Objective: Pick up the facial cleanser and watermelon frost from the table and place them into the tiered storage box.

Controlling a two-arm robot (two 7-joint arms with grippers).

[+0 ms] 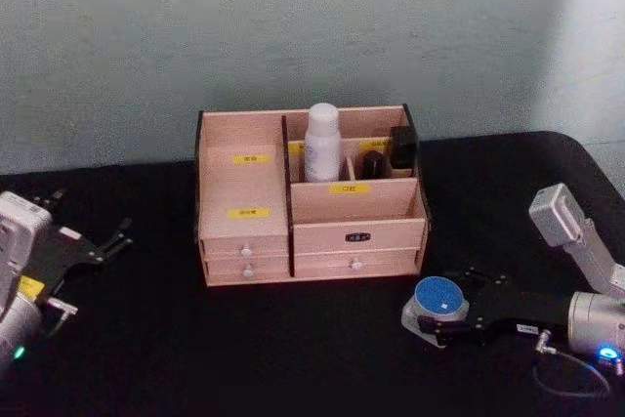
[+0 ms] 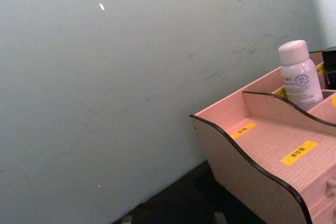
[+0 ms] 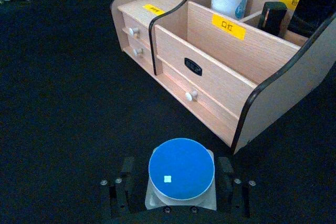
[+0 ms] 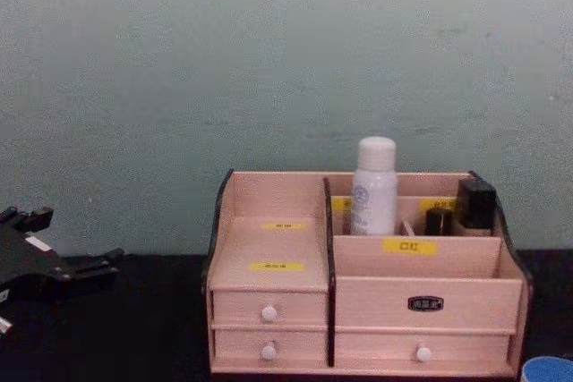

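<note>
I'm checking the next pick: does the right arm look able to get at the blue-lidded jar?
Probably yes: the right end effector sits around the blue-lidded jar, nothing between them; the tiered storage box stands apart behind it. The left end effector rests far left.

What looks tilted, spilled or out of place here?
Nothing stands out. The white bottle stands upright in the tiered storage box, its drawers are shut, and the blue-lidded jar sits flat on the table at the right end effector.

Pale matt wood tiered storage box (image 1: 244,187); matt black table (image 1: 195,358).
</note>
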